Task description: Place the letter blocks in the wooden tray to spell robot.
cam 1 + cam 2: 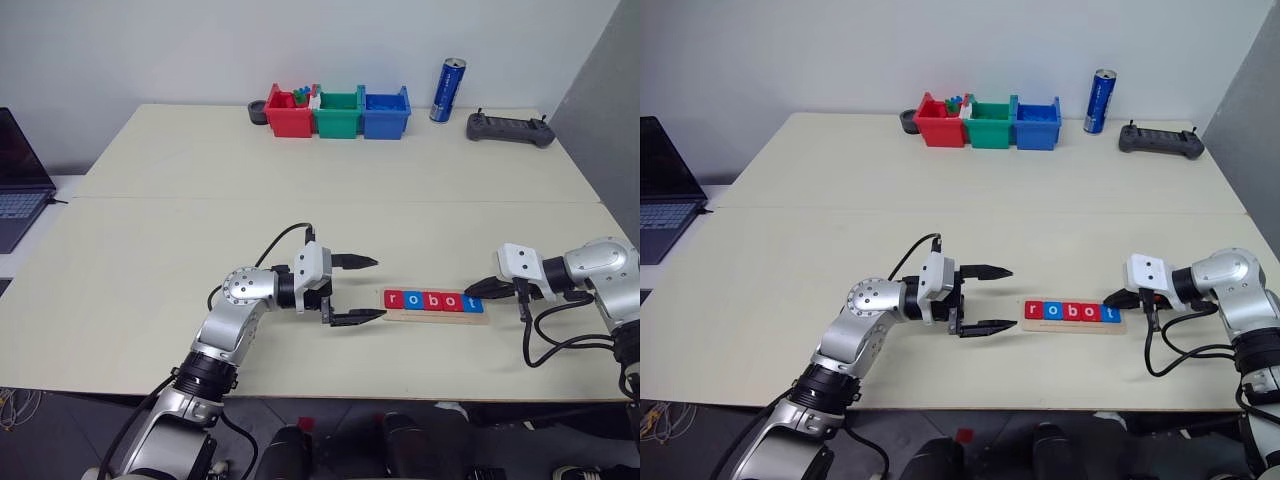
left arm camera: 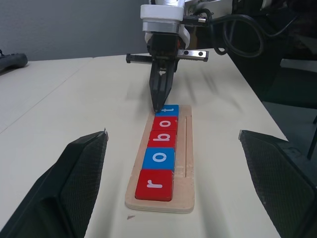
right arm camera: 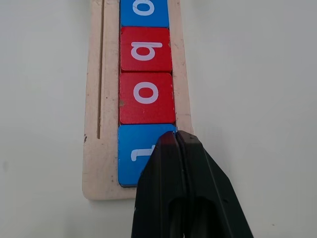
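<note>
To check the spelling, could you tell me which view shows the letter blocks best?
The left wrist view: all five red and blue letter blocks read "robot". The right wrist view crops them behind the right gripper; head views show them small.

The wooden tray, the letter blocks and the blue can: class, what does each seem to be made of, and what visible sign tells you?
The wooden tray: pale unfinished wood, matte, with faint grain and a cut groove.
The letter blocks: probably painted wood or plastic; smooth red or blue faces with printed white letters, so the core is uncertain.
The blue can: likely metal, glossy, with a silvery top rim.
</note>
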`<state>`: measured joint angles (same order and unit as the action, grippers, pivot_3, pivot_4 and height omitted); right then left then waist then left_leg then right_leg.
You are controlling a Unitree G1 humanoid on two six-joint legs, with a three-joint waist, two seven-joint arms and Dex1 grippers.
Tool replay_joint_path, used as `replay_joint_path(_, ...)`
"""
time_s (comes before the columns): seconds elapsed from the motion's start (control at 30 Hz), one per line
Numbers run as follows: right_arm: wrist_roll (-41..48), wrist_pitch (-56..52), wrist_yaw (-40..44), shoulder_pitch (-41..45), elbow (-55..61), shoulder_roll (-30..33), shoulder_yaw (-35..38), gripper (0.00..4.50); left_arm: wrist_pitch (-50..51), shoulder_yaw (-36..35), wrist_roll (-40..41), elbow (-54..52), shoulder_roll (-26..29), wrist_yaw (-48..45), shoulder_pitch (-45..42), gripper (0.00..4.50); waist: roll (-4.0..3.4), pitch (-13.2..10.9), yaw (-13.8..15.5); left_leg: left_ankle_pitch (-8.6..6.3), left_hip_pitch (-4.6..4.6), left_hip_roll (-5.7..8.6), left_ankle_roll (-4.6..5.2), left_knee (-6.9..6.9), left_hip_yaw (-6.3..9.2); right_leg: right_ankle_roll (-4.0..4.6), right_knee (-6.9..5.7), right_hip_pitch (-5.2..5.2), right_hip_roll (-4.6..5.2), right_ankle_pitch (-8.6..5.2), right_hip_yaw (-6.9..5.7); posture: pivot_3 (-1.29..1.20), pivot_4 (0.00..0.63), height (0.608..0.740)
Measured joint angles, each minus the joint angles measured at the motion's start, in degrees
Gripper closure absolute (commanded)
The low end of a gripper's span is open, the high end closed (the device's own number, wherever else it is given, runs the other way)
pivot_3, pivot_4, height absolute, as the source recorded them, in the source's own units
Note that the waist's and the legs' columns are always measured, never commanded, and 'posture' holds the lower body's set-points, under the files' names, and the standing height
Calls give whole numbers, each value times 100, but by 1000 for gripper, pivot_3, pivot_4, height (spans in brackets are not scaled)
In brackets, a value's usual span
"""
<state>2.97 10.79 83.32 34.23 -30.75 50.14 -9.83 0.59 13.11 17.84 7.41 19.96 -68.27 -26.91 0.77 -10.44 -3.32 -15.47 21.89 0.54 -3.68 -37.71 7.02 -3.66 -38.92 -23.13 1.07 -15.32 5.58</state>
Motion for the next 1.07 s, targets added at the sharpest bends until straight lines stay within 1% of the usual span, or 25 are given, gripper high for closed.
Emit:
replay_joint_path(0.1, 4, -37, 31, 111, -72, 117, 5, 4466, 0, 0, 0, 0, 0, -1, 0, 0, 0, 0, 5, 0, 1, 0, 0, 0, 1, 0, 0, 0, 0, 0, -1, 0, 150, 740)
replay_joint_path(0.2, 111, -250, 183, 81, 18, 395, 48, 3928, -1, 0, 1, -1, 4, -5, 1, 0, 0, 0, 9, 0, 3, 2, 0, 0, 1, 0, 1, 0, 2, 0, 0, 0, 150, 740)
replay_joint_path(0.33, 440, -677, 295, -180, 544, 696, 258, 2599, -3, 2, 0, -2, 10, -10, 1, 0, 0, 0, 11, 0, 2, 0, 0, -1, 3, 0, 1, 1, 1, 0, -2, 0, 150, 740)
replay_joint_path(0.5, 739, -1022, 301, -860, 1128, 979, 529, 694, 0, 7, -35, -2, 81, -1, 34, 0, 0, 0, 10, 0, 3, 0, 1, -1, 2, -1, 0, 1, 0, -1, -2, 0, 150, 740)
replay_joint_path(0.57, 847, -1174, 290, -1204, 1385, 1074, 679, 20, -8, 5, -141, 1, 149, 35, 54, 0, 0, 0, 12, 0, 3, 1, 0, -2, 2, -1, 0, 1, 0, -1, -2, 0, 150, 740)
replay_joint_path(0.67, 1010, -1438, 251, -1616, 1855, 1122, 858, 20, -1, 8, -263, 11, 171, 129, 73, 0, 0, 0, 8, 0, 2, 0, 1, -3, 2, -1, -1, 1, -1, -1, -1, 0, 150, 740)
replay_joint_path(0.8, 1130, -1677, 99, -1918, 2298, 1128, 979, 20, 14, 21, -413, 26, 175, 188, 77, 0, 0, 0, 11, 0, 3, 1, 0, -5, 1, -2, -1, 2, -1, -1, -1, 0, 150, 740)
replay_joint_path(1.07, 1132, -1798, -206, -2022, 2435, 1137, 1082, 20, 21, 70, -573, 26, 223, 253, 85, 0, 1, -1, 14, 0, 2, 1, 0, -5, 1, -2, -1, 2, -1, -1, -1, 0, 150, 740)
